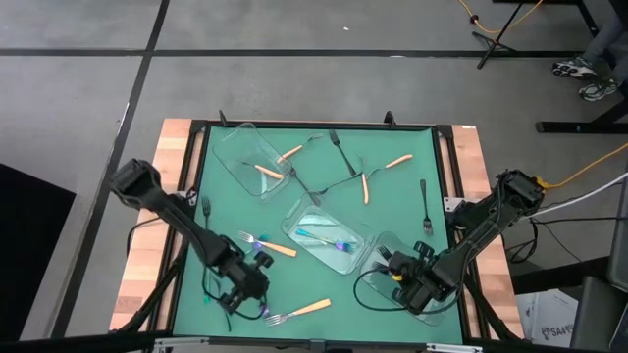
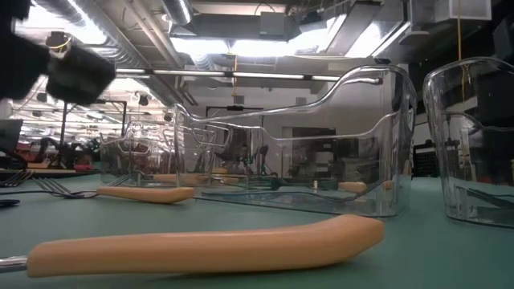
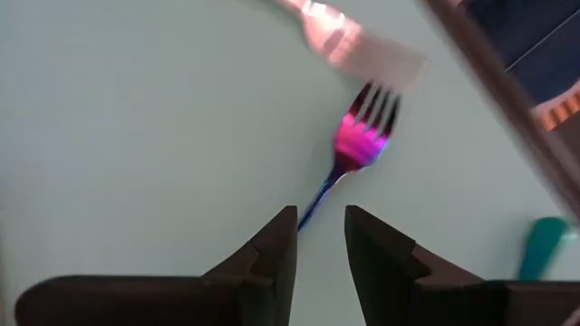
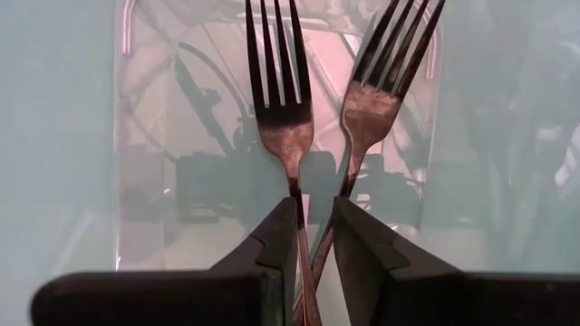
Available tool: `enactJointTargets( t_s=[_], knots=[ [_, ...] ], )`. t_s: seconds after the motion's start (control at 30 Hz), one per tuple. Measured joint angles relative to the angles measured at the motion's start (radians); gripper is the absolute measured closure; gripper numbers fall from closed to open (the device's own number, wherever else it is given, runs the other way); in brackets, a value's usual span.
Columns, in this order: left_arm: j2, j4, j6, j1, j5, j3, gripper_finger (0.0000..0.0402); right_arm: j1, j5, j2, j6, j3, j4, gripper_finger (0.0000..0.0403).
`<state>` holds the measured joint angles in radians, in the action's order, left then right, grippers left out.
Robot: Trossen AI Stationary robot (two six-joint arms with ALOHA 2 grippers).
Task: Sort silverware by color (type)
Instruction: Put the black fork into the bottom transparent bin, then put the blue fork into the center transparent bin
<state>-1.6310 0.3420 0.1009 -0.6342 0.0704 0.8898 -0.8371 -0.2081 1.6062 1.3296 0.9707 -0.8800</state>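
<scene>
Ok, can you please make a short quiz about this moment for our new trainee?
1. True or false: the fork whose handle reaches the left gripper is dark grey.
2. The clear tray under the right gripper holds: A) dark forks; B) orange-handled forks; C) nothing.
3. Fill in: ___ clear trays lie on the green mat.

Key: 1. False, it is an iridescent fork. 2. A. 3. Three.

Lab or workshop — exposed ceiling ducts (image 2: pixel 136 36), grey floor (image 1: pixel 324 88), cabling.
</scene>
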Motion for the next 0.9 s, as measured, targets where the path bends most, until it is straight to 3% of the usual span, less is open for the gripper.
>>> enactJointTargets(
  t_s=[0.6, 0.9],
  knots=[
    [-0.092, 0.005, -0.083, 0.0, -0.061, 0.001, 0.0314, 0.0, 0.0, 0.0, 0.0, 0.0, 0.067, 0.0341],
    [-0.092, 0.008, -0.138, 0.0, -0.076, 0.001, 0.0373, 0.0, 0.0, 0.0, 0.0, 0.0, 0.067, 0.0341]
  ],
)
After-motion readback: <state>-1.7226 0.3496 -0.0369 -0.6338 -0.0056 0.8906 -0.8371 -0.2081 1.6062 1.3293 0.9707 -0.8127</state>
